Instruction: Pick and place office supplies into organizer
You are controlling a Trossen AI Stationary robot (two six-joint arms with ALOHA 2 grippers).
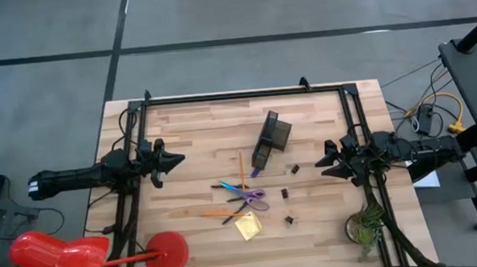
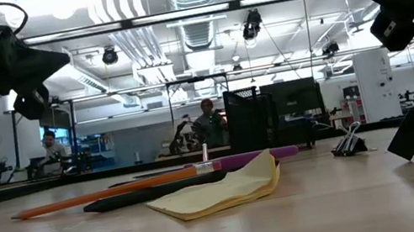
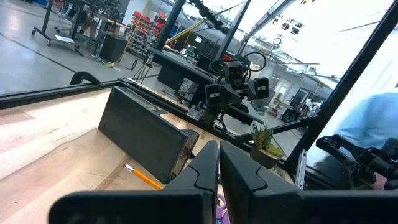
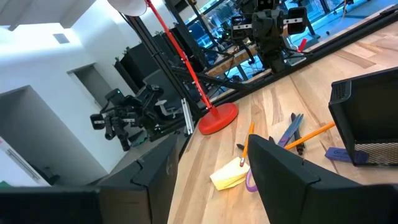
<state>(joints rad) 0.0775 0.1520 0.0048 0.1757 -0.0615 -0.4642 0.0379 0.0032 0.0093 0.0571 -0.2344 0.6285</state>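
Note:
The black organizer (image 1: pixel 271 138) lies slantwise at mid-table; it also shows in the left wrist view (image 3: pixel 146 134) and the right wrist view (image 4: pixel 367 118). Nearer the front edge lie orange pencils, black pens (image 1: pixel 231 195), purple-handled scissors (image 1: pixel 256 199), a yellow sticky-note pad (image 1: pixel 247 227) with a curled sheet (image 2: pixel 228 189), and small black clips (image 1: pixel 285 195). My left gripper (image 1: pixel 177 160) hovers shut at the table's left side (image 3: pixel 219 165). My right gripper (image 1: pixel 323 167) hovers open at the right side (image 4: pixel 214 146). Both are well above the table and hold nothing.
A small green plant (image 1: pixel 365 226) stands at the near right corner. A red lamp base (image 1: pixel 169 251) sits at the near left corner. A black frame (image 1: pixel 244 95) runs along the far edge and both sides. Bare wood lies between each gripper and the supplies.

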